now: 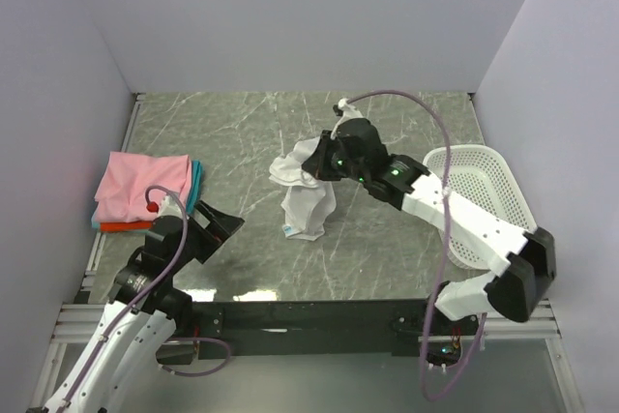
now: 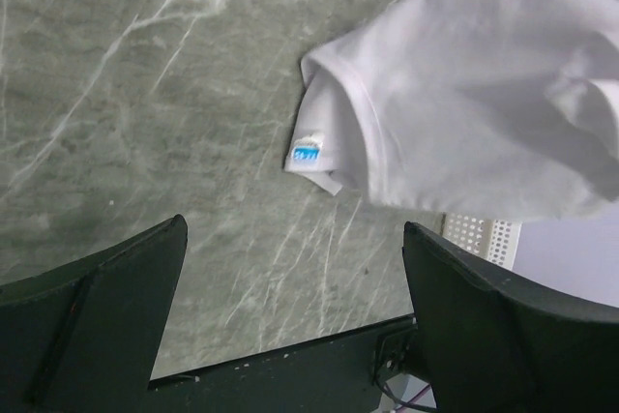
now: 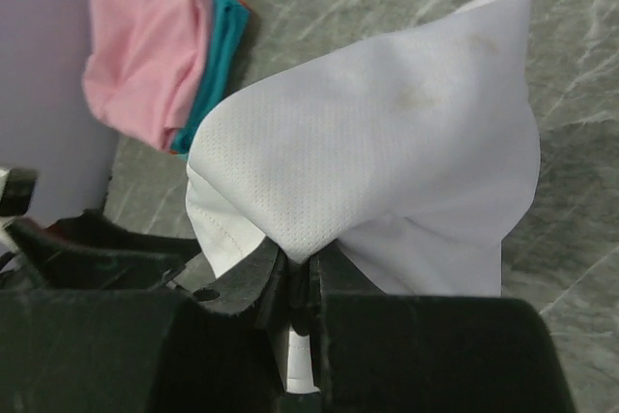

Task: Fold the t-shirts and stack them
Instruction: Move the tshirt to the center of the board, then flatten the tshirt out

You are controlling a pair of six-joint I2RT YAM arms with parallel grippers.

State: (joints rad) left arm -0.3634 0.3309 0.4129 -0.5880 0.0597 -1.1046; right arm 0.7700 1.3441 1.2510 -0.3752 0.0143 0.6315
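Observation:
The white t-shirt (image 1: 305, 202) hangs bunched over the table's middle, its lower end with the blue neck label (image 2: 308, 153) touching the marble. My right gripper (image 1: 319, 163) is shut on a fold of it (image 3: 387, 142) and holds it up. My left gripper (image 1: 224, 226) is open and empty, low at the near left, pointing toward the shirt (image 2: 464, 94). A folded stack lies at the far left: pink t-shirt (image 1: 140, 186) on top, teal (image 1: 197, 181) and orange-red (image 1: 124, 225) edges under it. The stack also shows in the right wrist view (image 3: 145, 55).
A white perforated basket (image 1: 484, 195) stands at the right edge under my right arm. The grey marble table (image 1: 222, 132) is walled at the back and both sides. Its black front rail (image 1: 309, 316) runs between the arm bases.

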